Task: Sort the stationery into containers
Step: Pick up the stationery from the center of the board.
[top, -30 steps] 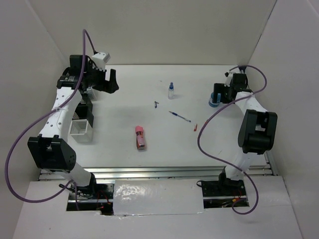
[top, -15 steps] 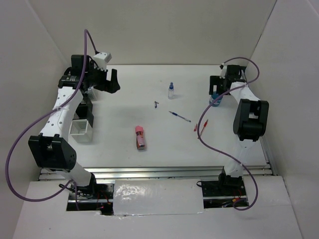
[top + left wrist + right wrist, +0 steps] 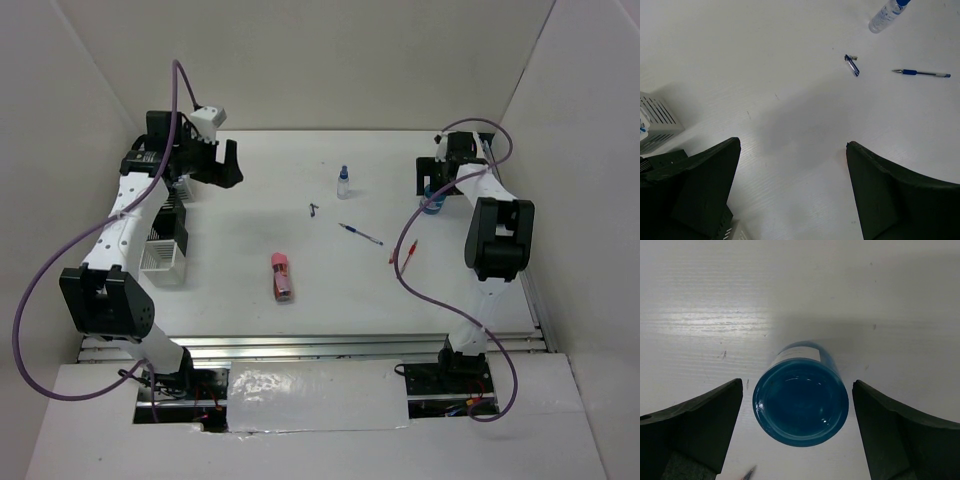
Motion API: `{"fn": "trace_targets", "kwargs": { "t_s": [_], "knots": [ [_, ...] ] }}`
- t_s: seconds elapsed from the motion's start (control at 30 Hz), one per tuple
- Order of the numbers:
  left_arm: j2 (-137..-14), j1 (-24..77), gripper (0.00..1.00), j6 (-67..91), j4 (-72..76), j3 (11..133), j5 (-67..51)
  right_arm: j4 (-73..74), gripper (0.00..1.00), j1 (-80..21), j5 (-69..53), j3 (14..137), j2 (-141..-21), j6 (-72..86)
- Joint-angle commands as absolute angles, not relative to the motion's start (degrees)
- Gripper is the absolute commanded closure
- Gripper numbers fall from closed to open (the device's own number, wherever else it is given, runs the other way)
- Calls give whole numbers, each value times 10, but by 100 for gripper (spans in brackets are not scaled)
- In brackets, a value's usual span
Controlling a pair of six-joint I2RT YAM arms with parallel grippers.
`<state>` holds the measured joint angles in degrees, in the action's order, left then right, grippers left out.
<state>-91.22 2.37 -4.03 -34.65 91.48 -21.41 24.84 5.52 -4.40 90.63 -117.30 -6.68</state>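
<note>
A round blue-white tin (image 3: 800,401) stands upright between the fingers of my open right gripper (image 3: 797,382), with gaps on both sides; from above it is at the back right (image 3: 432,204). My left gripper (image 3: 226,166) hangs open and empty over bare table (image 3: 792,145) beside the row of containers (image 3: 165,240). A white slotted box (image 3: 655,120) shows at the left wrist view's edge. On the table lie a blue pen (image 3: 361,235), a red pen (image 3: 405,251), a pink-capped bottle (image 3: 282,276) and a small blue-capped bottle (image 3: 343,182).
A tiny blue piece (image 3: 314,210) lies near the bottle (image 3: 885,12), with the blue pen (image 3: 921,73) to its right in the left wrist view. A red pen tip (image 3: 749,472) lies just in front of the tin. White walls enclose the table.
The right arm has shifted a little toward the far edge, keeping its gripper at the blue tin and uncovering the red pen. The left arm has barely shifted.
</note>
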Motion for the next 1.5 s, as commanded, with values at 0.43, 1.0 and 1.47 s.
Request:
{"fn": "trace_targets", "kwargs": {
  "t_s": [0.43,1.0,1.47],
  "knots": [
    [-911,31,1,-35,-326,897,-248,281,35,66,-33,945,-1188,-77],
    [-759,60,1,46,-122,709,-405,434,98,84,-465,947,-1027,-1],
    [-640,248,1,137,107,568,-324,373,100,14,-903,853,-993,163]
  ]
}}
